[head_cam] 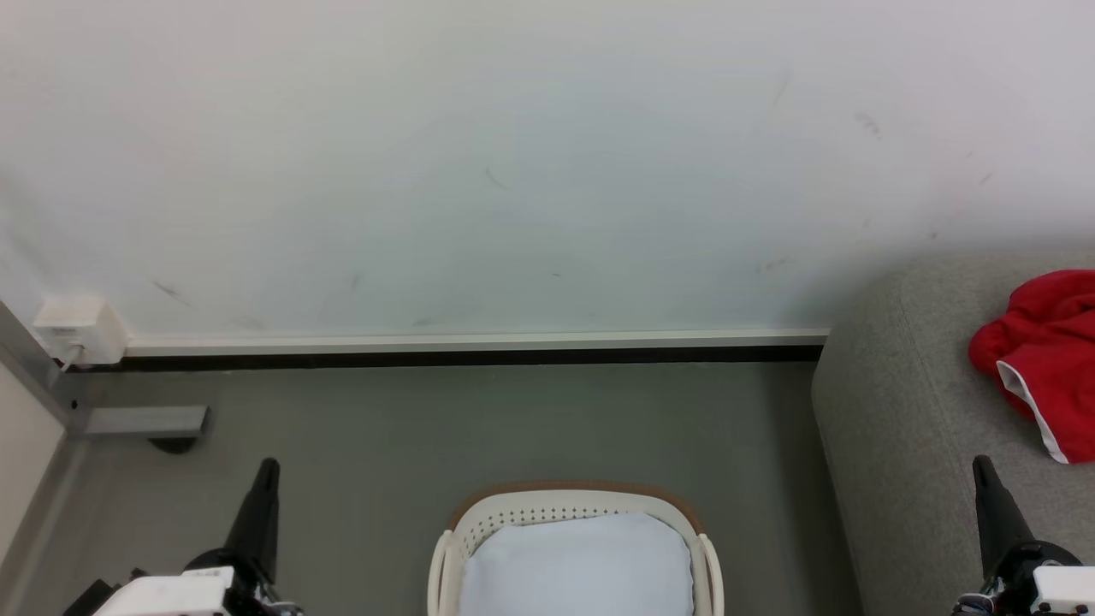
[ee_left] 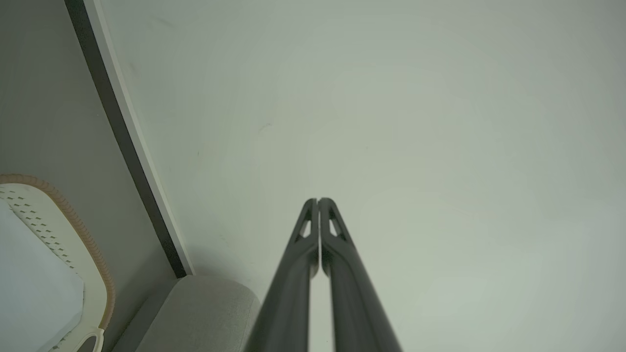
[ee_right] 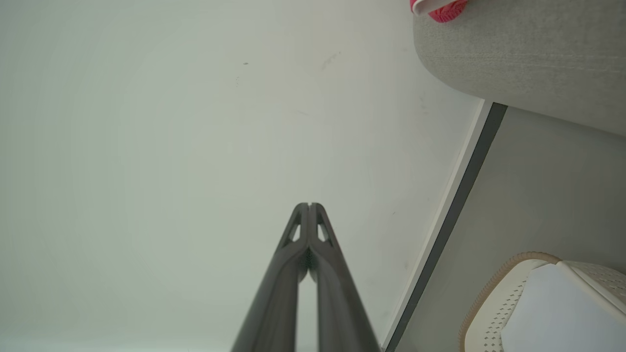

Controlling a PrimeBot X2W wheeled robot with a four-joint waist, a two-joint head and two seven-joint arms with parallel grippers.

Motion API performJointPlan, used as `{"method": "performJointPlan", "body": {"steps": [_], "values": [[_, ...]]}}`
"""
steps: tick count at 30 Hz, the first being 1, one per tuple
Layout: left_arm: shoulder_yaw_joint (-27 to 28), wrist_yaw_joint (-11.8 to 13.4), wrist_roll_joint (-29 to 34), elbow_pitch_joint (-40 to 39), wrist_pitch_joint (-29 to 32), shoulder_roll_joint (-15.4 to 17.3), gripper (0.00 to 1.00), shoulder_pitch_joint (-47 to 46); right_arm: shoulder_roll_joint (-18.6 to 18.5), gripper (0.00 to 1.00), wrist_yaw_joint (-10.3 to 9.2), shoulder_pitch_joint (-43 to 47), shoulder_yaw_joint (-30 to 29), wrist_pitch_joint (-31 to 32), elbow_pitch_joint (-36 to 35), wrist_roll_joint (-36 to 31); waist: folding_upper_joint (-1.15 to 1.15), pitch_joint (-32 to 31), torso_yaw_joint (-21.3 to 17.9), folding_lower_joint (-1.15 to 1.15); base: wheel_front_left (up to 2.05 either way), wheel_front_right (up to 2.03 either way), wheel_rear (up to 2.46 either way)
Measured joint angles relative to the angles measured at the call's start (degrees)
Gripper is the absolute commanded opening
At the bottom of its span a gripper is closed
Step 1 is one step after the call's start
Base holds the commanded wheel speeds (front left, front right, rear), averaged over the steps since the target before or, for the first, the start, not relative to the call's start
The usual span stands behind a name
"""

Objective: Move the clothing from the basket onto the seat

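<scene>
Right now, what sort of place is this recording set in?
Likely a home-style room, perhaps a staged one: a grey sofa stands by a scuffed white wall, a laundry basket holding a pale cloth sits on the grey floor, and red clothing lies on the sofa.

I see a scuffed white wall (head_cam: 513,154) with a pale skirting strip (head_cam: 470,342) along its foot. A small white box (head_cam: 79,329) sits at the wall's left end, a grey floor (head_cam: 385,428) below it, a pale blue-white cloth (head_cam: 577,565) farther out.

basket (head_cam: 547,514) 1 | clothing (head_cam: 1048,342) 1 | seat (head_cam: 898,411) 1 | pale cloth (head_cam: 577,565) 1
</scene>
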Motion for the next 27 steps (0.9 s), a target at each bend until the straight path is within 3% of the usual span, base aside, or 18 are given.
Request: {"method": "performJointPlan", "body": {"steps": [27], "values": [[0.0,0.0,0.0,0.0,0.0,0.0,0.00,0.0,0.0,0.00,0.00,0.0,0.0,0.0,0.0,0.0,0.00,0.0,0.0,0.00,0.00,0.00,0.00]]}}
